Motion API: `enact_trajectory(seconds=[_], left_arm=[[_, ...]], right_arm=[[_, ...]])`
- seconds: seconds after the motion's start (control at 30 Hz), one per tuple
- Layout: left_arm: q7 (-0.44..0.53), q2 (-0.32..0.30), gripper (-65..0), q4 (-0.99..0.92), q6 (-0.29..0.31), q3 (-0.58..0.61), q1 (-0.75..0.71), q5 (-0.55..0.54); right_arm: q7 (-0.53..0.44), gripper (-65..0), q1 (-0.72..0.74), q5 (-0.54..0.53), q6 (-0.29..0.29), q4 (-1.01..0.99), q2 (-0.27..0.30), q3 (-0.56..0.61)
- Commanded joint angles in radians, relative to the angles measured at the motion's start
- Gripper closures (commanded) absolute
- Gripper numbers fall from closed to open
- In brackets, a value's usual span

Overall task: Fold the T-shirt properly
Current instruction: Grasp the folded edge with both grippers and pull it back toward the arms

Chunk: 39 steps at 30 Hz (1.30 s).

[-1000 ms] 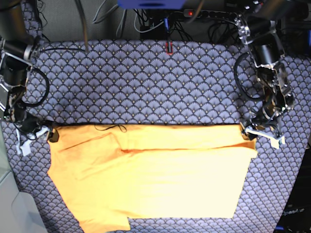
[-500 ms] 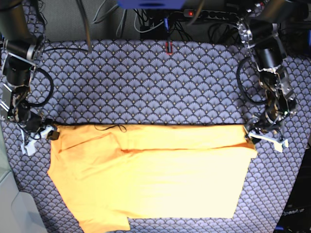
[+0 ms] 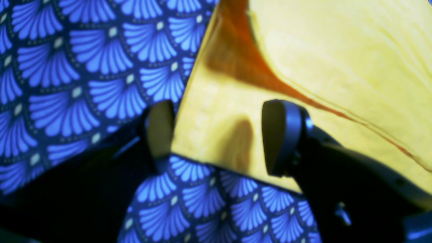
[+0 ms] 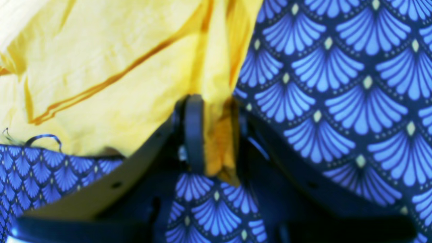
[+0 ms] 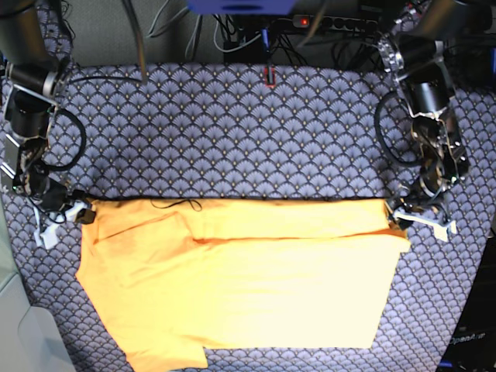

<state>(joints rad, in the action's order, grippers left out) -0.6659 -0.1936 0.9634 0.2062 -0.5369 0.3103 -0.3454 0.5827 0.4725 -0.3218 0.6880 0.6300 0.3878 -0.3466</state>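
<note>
The yellow-orange T-shirt (image 5: 248, 279) lies flat on the patterned cloth, its far edge folded over towards the front. A dark loose thread (image 5: 174, 204) lies at that far edge. My right gripper (image 5: 80, 215) is at the shirt's far left corner and is shut on a bunched bit of fabric (image 4: 219, 141); the thread also shows there (image 4: 44, 136). My left gripper (image 5: 395, 215) is at the far right corner. In the left wrist view it (image 3: 221, 135) stands open, with the shirt's corner (image 3: 216, 111) lying flat between its fingers (image 3: 281, 136).
A blue-grey fan-patterned cloth (image 5: 248, 132) covers the table. Cables and a power strip (image 5: 310, 23) run along the back edge, next to a small red and black object (image 5: 269, 75). The arms' cables loop at both sides.
Both arms have shifted slightly at the shirt's far corners. The shirt's left corner sits a little further right. The shirt otherwise lies as before.
</note>
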Motion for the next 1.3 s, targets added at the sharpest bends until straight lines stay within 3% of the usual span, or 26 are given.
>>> enact_trajectory(seconds=[0.0,0.1,0.2,0.3,0.47,0.67,0.77,1.03,1.27], left_arm=[[-0.028,-0.008,-39.8,0.013,-0.006,-0.001,0.011,-0.001],[-0.030,-0.011,-35.0,0.012,-0.006,-0.001,0.010,-0.001],[-0.030,-0.011,-19.3,0.010,-0.004,-0.001,0.010,-0.002],[-0.030,-0.013,0.0,0.012,-0.006,-0.001,0.010,-0.002],[-0.033,-0.014,0.0,0.012,-0.006,-0.001,0.011,-0.004],[-0.105,-0.036,0.0,0.039,0.002,-0.024,0.011,-0.004],[-0.157,-0.036,0.0,0.108,0.002,-0.047,-0.015,-0.004],[-0.260,-0.036,0.0,0.269,0.003,-0.051,-0.075,-0.002],[-0.323,-0.027,0.0,0.441,0.005,-0.053,-0.214,-0.004]], right_arm=[[0.027,-10.7,0.015,0.010,0.010,0.008,0.009,0.002],[0.027,-10.6,0.015,0.010,0.010,0.009,0.009,0.002],[0.027,-8.7,0.015,0.010,0.010,0.009,0.007,0.001],[0.027,-2.0,0.015,0.010,0.010,0.009,0.007,0.001],[0.027,0.0,0.012,0.008,0.010,0.012,0.007,-0.002],[0.029,0.0,-0.021,0.003,0.010,0.032,0.012,-0.004],[0.032,0.0,-0.074,0.003,0.010,0.115,0.010,-0.006],[0.156,0.0,-0.269,-0.036,0.010,0.462,-0.029,-0.055],[0.221,0.0,-0.447,-0.084,0.010,0.700,-0.053,-0.096]])
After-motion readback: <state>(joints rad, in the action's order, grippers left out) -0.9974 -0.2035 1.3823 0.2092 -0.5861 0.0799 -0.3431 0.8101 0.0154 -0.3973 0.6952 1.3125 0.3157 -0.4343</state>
